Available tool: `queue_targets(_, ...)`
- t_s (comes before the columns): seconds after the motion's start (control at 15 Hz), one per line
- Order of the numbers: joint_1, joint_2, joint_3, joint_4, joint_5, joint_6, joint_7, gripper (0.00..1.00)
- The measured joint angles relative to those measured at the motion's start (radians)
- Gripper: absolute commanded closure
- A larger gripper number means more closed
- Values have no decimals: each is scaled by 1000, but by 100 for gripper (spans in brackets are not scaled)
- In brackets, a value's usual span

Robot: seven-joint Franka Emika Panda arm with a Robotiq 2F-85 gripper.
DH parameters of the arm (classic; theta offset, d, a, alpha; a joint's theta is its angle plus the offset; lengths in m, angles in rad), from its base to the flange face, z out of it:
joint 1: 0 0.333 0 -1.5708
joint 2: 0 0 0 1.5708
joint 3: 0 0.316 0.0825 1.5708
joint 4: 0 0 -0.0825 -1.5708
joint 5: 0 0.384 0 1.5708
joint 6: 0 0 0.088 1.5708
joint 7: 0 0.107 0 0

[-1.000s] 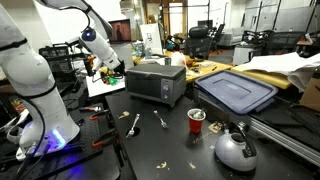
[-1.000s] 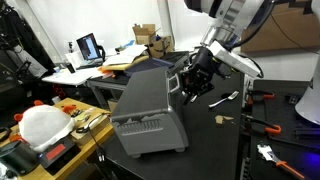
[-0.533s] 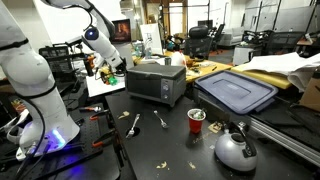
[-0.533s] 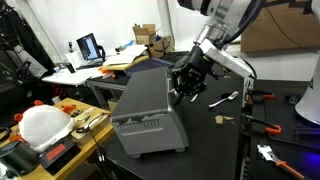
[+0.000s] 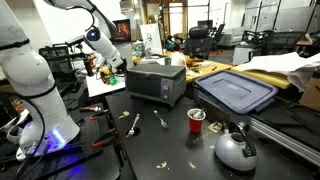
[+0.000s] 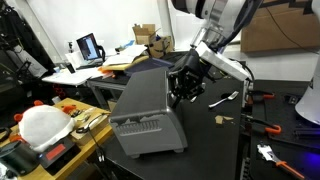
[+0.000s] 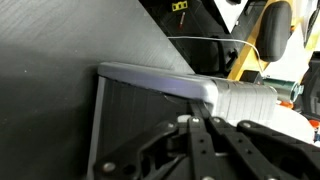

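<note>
Jaws pressed together, just beside the upper edge of the toaster oven (image 6: 148, 105).

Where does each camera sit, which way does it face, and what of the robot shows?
An exterior view: across the table, facing the toaster oven's door; arm and gripper visible.
An exterior view: close by the oven's vented side, facing the gripper beyond it.
Wrist view: close over the oven; shut gripper at bottom.
Shared: oven and gripper.

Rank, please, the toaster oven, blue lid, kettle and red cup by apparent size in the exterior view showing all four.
1. blue lid
2. toaster oven, close behind
3. kettle, though nearest the camera
4. red cup
</note>
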Motion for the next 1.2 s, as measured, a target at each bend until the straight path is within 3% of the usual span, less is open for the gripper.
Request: queue_targets(1.2,1,97,1,109,90,1,-154,100)
